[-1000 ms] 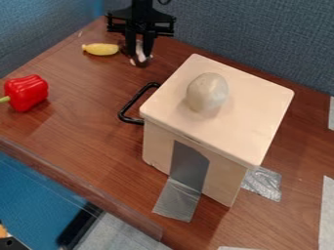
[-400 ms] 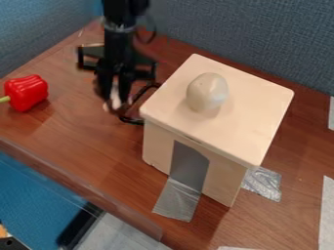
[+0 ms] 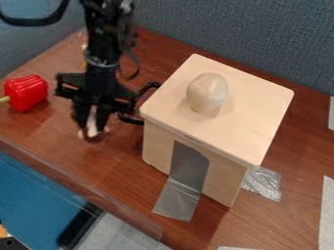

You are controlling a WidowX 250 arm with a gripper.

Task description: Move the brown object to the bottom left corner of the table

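Whitish obj. in fingers, btwn red pepper & wood box

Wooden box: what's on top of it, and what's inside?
A pale, rounded lump sits on the flat top of the wooden box. Whatever is inside can't be seen; the top and walls cover it.
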